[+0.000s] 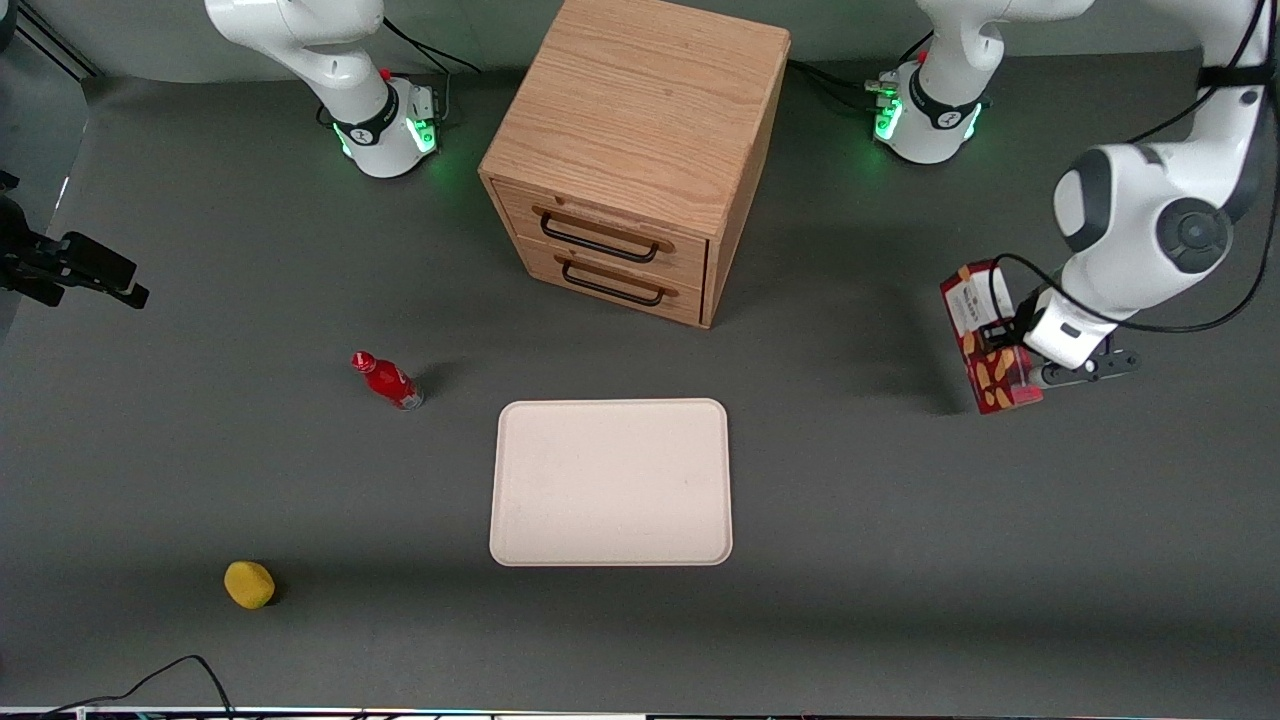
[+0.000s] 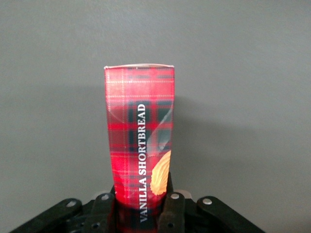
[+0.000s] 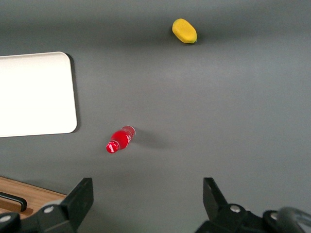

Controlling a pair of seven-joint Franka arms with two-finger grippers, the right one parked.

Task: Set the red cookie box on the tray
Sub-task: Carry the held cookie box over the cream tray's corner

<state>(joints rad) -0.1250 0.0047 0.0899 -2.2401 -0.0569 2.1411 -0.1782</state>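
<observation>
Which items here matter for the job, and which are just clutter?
Job: cookie box, shut in the gripper toward the working arm's end of the table; tray, with nothing on it.
Clutter: red bottle, yellow object, drawer cabinet.

A high front camera looks down across the whole table [image 1: 900,560] toward my arm bases, my own wrist camera stares close along my gripper [image 2: 141,211] at the held cookie box, and the parked wrist's view — nearer — shares the tray [image 3: 34,92] corner with the front.
</observation>
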